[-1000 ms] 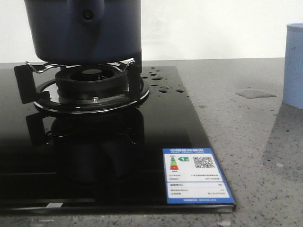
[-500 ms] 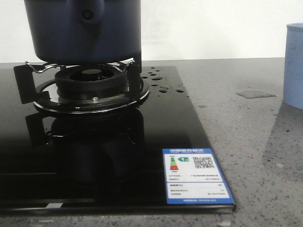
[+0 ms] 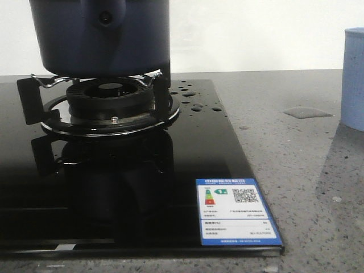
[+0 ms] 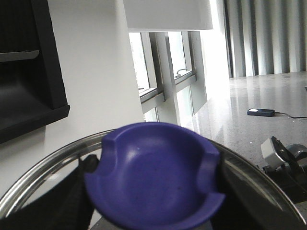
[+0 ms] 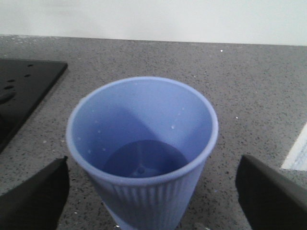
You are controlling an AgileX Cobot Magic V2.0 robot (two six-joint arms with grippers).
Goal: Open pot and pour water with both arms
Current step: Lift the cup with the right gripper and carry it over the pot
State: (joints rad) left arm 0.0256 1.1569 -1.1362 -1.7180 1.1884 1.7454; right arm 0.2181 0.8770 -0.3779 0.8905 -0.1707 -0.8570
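The dark navy pot [image 3: 99,40] stands on the gas burner [image 3: 108,99] at the back left, its top cut off by the frame. Its handle mount with a round hole [image 3: 105,17] faces me. My left gripper [image 4: 153,191] is shut on the blue knob [image 4: 156,175] of the steel-rimmed glass lid [image 4: 43,167], held up in the air with the room behind it. My right gripper [image 5: 153,201] is open around the pale blue ribbed cup [image 5: 144,143]; its fingers [image 5: 33,194] stand apart from the cup's sides. The cup also shows in the front view [image 3: 354,79].
The black glass hob [image 3: 187,148] carries water drops [image 3: 193,99] beside the burner and an energy label [image 3: 234,210] at its front right corner. A small puddle [image 3: 307,112] lies on the grey speckled counter [image 3: 296,170] between hob and cup.
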